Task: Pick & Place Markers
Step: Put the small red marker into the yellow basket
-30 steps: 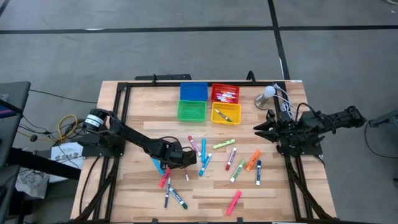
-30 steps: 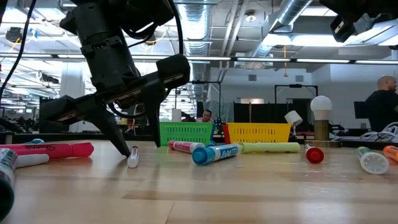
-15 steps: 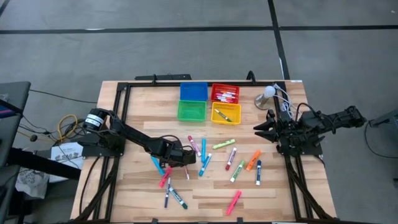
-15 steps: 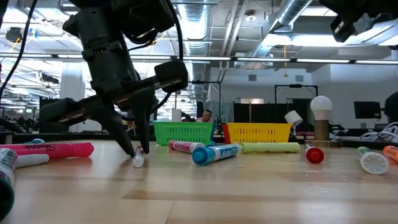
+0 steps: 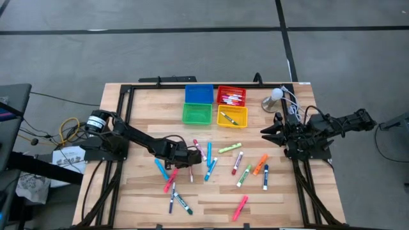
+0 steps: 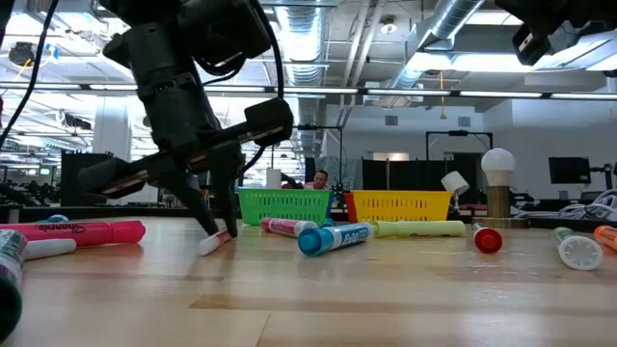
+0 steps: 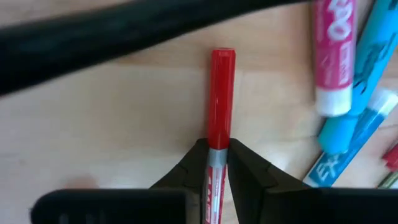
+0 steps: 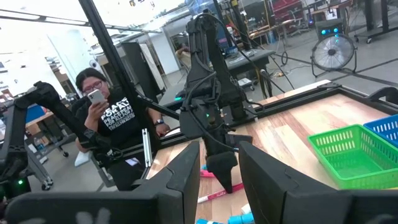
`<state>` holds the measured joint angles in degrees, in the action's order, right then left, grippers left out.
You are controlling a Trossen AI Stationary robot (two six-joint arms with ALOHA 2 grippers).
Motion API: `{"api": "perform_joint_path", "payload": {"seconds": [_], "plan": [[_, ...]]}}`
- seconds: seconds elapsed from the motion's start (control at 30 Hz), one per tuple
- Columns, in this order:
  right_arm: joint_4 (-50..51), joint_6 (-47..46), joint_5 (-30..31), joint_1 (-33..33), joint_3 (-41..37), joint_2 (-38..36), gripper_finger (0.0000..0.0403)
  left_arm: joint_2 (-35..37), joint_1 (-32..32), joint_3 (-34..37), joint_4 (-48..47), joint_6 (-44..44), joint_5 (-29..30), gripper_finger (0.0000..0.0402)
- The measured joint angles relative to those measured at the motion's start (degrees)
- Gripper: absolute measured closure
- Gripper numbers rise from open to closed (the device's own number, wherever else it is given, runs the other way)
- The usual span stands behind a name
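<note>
Many markers lie scattered on the wooden table (image 5: 147, 204), among them a pink one (image 5: 240, 206) and a light-green one (image 5: 230, 148). My left gripper (image 5: 190, 165) stands mid-table, pointing down, shut on a red-capped marker with a white barrel (image 7: 221, 93); the marker also shows in the low view (image 6: 214, 242). My right gripper (image 5: 265, 133) waits open and empty at the right side, above the table. My left gripper pinches the marker's white barrel (image 7: 217, 158) just behind the red cap between its two fingertips (image 7: 241, 163). The fingers come from above and lie across the marker. The marker sits tilted, its low end (image 6: 206, 247) on or just over the table.
Four small bins stand at the far middle: blue (image 5: 199, 94), red (image 5: 231, 96) with markers in it, green (image 5: 196, 114), yellow (image 5: 231, 117). A white bulb-shaped object (image 5: 275, 99) stands at the far right. Pink and blue markers (image 7: 336, 62) lie close beside the held one.
My left gripper has shut on the red-capped marker: its fingers stood apart around the marker's end a second ago and now meet on it. The marker has tipped.
</note>
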<state>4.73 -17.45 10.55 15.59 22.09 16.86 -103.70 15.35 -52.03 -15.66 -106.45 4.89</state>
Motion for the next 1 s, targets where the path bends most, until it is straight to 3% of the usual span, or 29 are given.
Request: {"api": "perform_joint_path", "payload": {"seconds": [0.67, 1.0], "plan": [[0.0, -0.1, 0.0, 0.0, 0.0, 0.0, 0.0301, 18.0, -3.9, 0.3, -2.6, 9.4, 5.7, 0.036], [-0.7, 0.7, 1.0, 0.0, 0.0, 0.0, 0.0301, 21.8, -3.9, 0.2, 11.0, 17.9, 10.8, 0.0359]]}}
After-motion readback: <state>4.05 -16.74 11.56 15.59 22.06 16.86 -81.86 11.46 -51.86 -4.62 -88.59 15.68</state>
